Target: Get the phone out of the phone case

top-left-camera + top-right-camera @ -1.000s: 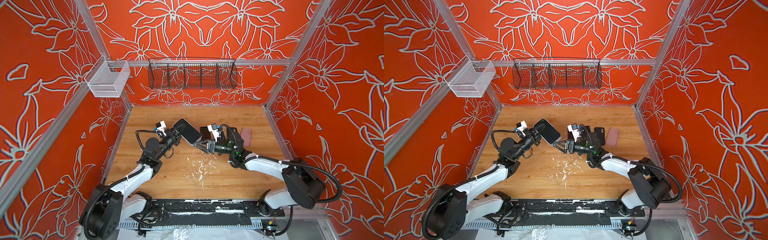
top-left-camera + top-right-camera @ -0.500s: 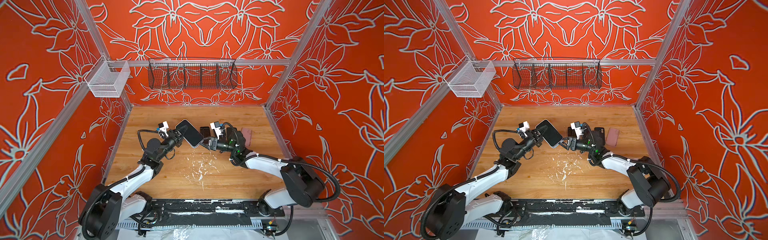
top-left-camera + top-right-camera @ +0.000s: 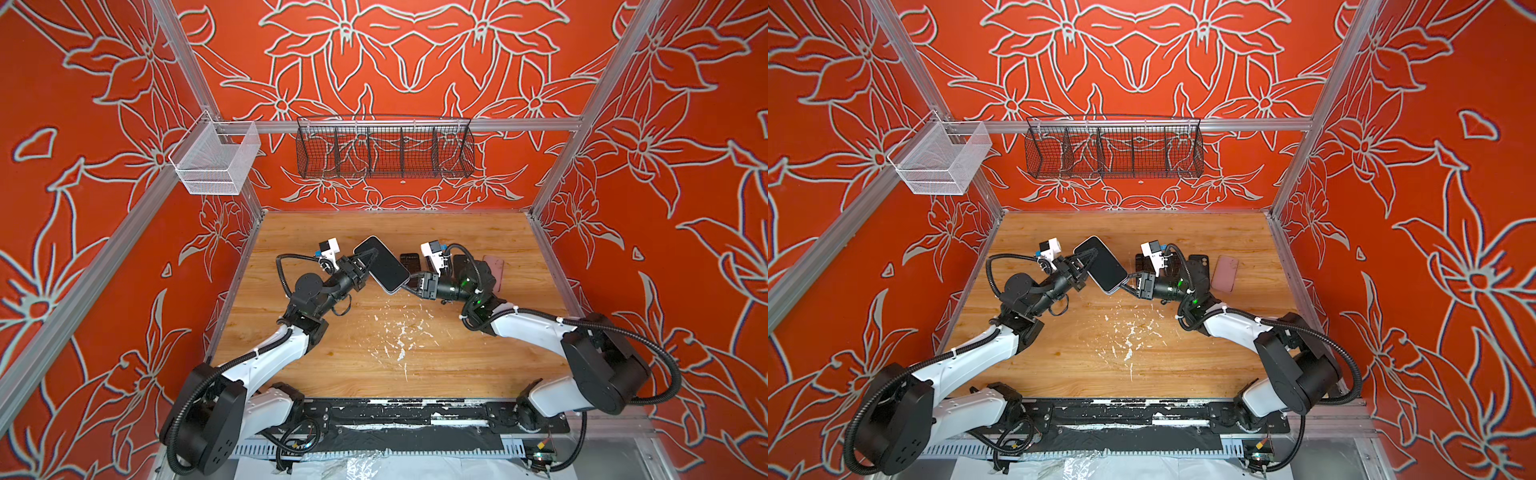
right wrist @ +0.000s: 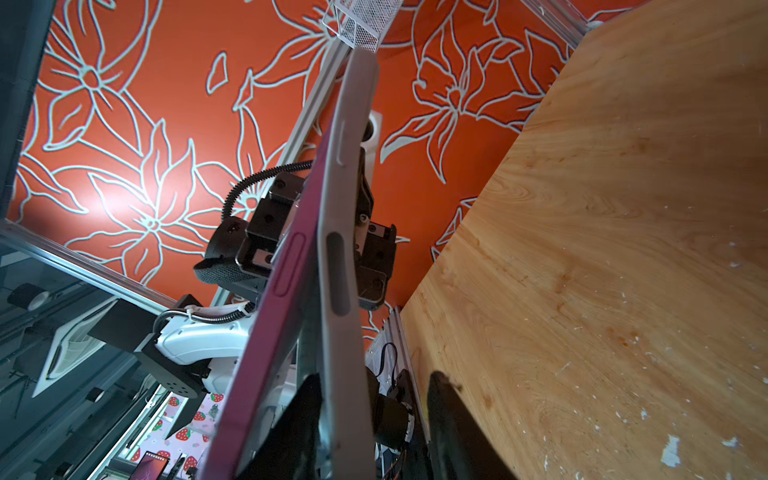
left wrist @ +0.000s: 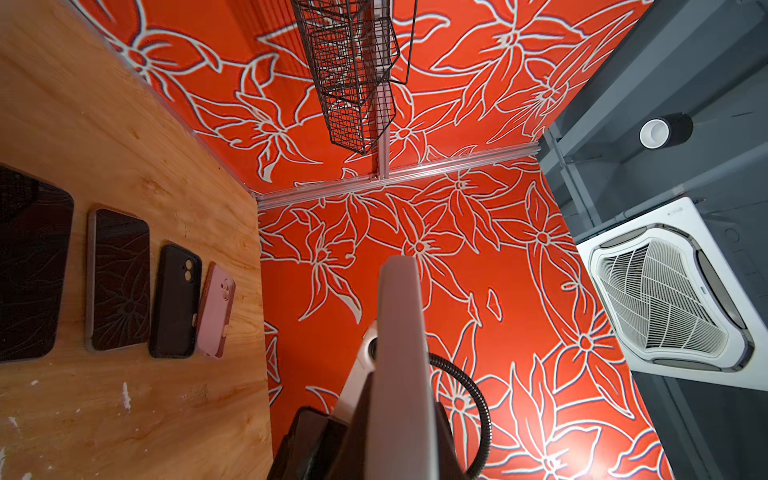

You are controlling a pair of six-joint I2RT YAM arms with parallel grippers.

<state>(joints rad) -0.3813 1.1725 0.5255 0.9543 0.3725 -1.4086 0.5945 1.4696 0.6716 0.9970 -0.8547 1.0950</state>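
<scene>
Right wrist view | right gripper (image 4: 372, 390), just arrived, is narrowing around low end of phone case (image 4: 340, 266), jaws not yet pinching | phone (image 4: 286, 257) is gaping from it, aloft | left gripper (image 3: 368, 259) is still clamping far end | separation is beginning.

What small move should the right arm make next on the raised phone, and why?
Probably close the right gripper on the phone case rim. The left gripper holds it aloft. In the right wrist view the phone shows a pink edge standing apart from the grey case, and the right jaws straddle the rim with a gap on one side.
</scene>
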